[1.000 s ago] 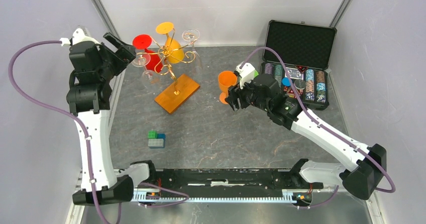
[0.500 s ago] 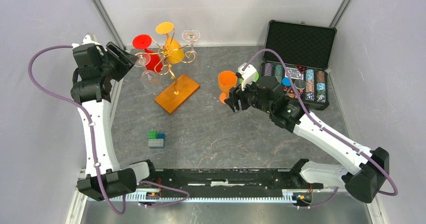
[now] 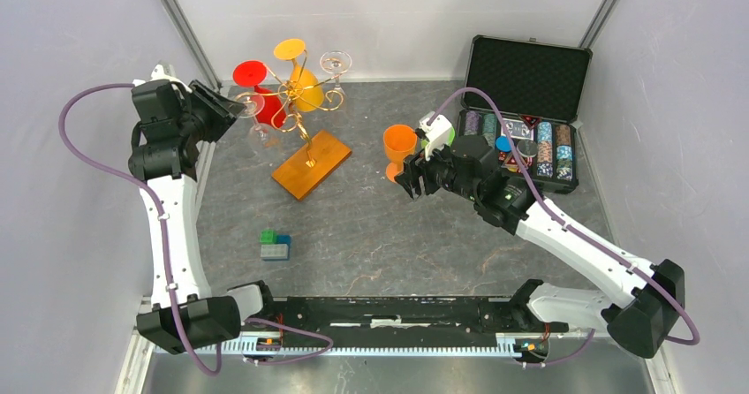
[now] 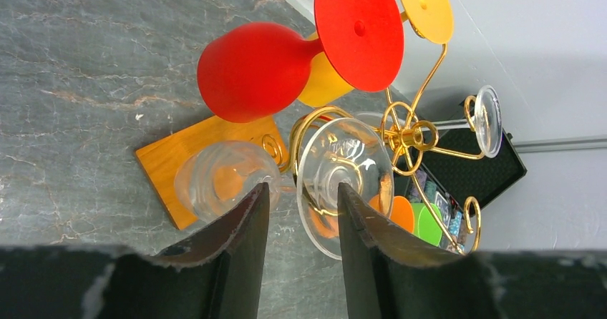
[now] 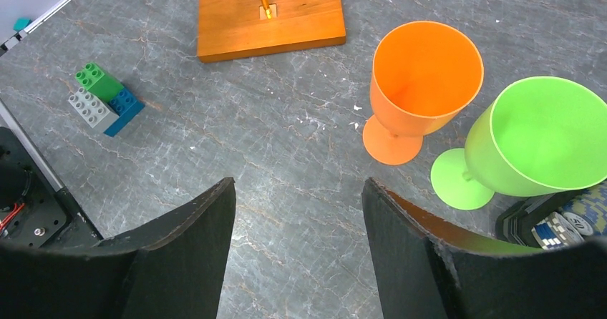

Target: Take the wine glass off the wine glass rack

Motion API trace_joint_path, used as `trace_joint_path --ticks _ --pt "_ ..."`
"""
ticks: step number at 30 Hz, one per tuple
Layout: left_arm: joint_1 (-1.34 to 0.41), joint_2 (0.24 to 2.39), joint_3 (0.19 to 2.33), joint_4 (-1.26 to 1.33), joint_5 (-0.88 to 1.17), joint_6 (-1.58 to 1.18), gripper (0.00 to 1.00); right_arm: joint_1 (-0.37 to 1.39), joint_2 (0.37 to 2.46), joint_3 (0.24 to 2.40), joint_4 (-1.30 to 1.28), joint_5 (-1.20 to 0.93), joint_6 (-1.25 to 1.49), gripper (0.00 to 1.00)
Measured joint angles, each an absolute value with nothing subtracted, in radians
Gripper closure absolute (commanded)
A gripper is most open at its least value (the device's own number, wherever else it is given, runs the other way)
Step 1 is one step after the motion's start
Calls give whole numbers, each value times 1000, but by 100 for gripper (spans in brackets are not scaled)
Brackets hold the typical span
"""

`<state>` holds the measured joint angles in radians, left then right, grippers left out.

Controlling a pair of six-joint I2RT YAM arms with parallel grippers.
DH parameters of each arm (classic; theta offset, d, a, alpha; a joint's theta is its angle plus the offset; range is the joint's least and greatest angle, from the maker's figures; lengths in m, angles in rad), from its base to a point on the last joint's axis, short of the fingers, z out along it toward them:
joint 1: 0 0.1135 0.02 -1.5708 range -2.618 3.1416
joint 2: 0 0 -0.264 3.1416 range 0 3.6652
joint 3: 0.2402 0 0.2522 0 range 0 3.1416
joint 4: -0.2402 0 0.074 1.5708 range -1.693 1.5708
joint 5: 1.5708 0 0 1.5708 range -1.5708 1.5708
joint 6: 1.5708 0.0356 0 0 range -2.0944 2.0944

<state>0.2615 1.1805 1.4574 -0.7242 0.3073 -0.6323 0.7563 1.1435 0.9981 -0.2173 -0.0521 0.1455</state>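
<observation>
Well, the step in hand looks like the reach-and-grasp. The left gripper (image 4: 302,190) is up at the rack (image 3: 296,102), its two fingers spread only a little way and set either side of the foot's rim of a clear wine glass (image 4: 336,162). That glass hangs on one of the gold scroll arms on the rack's left side. In the wrist view its bowl lies to the left of the fingers and its flat foot at their tips, caught in the curl. The jaws are not pressing on the foot, so nothing is held yet.

To my eye the next move is to close gently on the foot's rim and then slide the glass outward along the curl until the foot comes free, rather than pulling straight down. It needs care, because a red glass (image 4: 258,72) and a yellow one (image 4: 322,83) hang close by, and the stand on its orange base (image 3: 311,164) looks easy to tip.

The right gripper (image 5: 298,187) hangs wide open and empty over the table (image 5: 236,140), near an orange cup (image 5: 422,76) and a green cup (image 5: 544,133).

I can read no brand or lettering anywhere. The chips in the open case (image 3: 530,85) carry marks too small to make out.
</observation>
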Motion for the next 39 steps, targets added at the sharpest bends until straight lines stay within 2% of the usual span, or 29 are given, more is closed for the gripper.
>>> trace_joint_path --ticks 19,32,39 --pt "263 1138 1435 -697 316 -644 81 756 1139 985 -195 -51 154 30" --pt "272 1124 1376 -600 345 -778 97 756 1138 983 -194 -47 154 30" --pt "273 1104 1319 -514 360 -877 98 756 1138 978 -190 -43 154 30"
